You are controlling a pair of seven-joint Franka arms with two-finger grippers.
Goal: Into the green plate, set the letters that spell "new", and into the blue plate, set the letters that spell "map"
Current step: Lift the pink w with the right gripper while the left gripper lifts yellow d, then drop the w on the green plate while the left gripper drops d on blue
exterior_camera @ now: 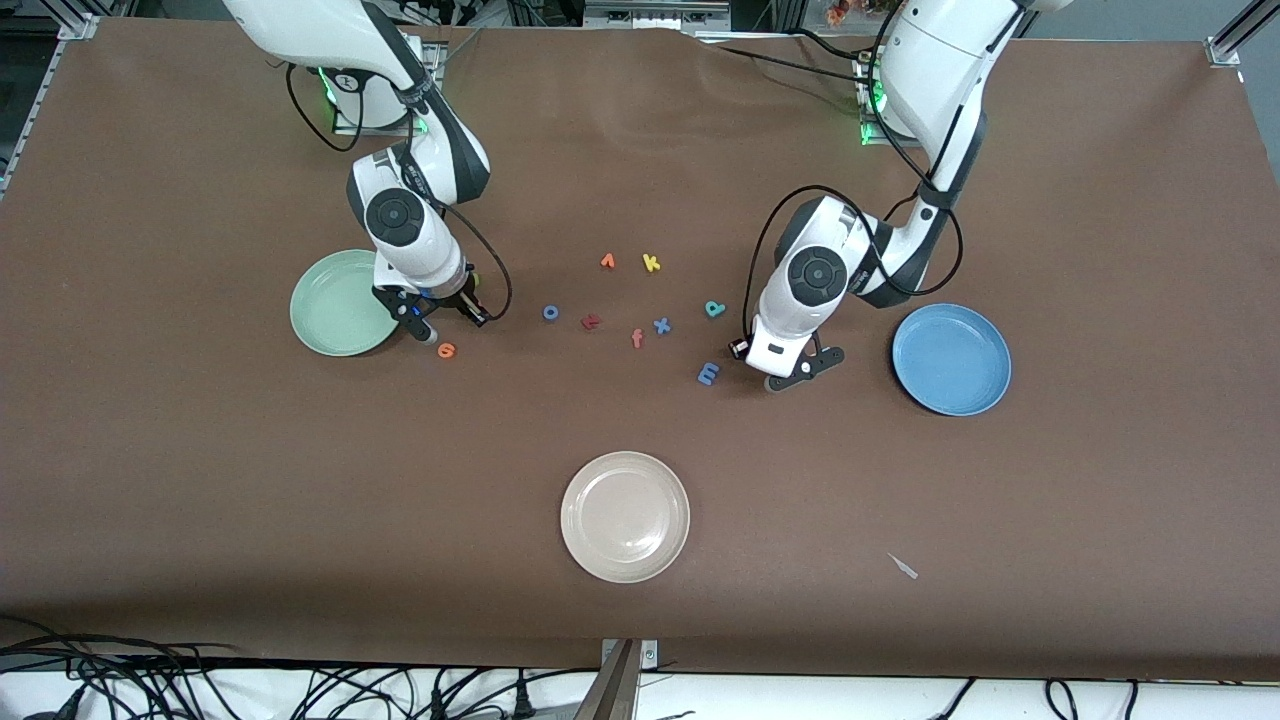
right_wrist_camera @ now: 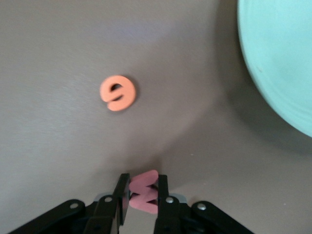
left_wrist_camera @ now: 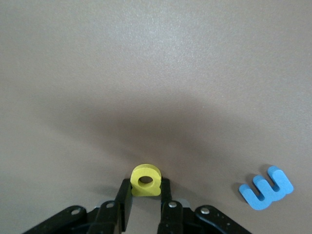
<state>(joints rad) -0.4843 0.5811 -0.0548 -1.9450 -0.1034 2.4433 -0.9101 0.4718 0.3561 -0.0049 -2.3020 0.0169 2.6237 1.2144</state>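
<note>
Both grips made: left gripper (left_wrist_camera: 146,202) clamped on the yellow "a" (left_wrist_camera: 146,181), low over the table between the blue "m" (exterior_camera: 708,374) and the blue plate (exterior_camera: 951,359); right gripper (right_wrist_camera: 142,195) clamped on the pink "w" (right_wrist_camera: 144,191), just beside the green plate (exterior_camera: 338,304), with the orange "e" (exterior_camera: 446,350) close by on the table. Key geometry: each plate sits right next to its own arm, toward that arm's end of the table, so probably short outward carries with no crossing. Teal "p" (exterior_camera: 714,309) loose mid-table, nearer the left arm; both plates bare.
</note>
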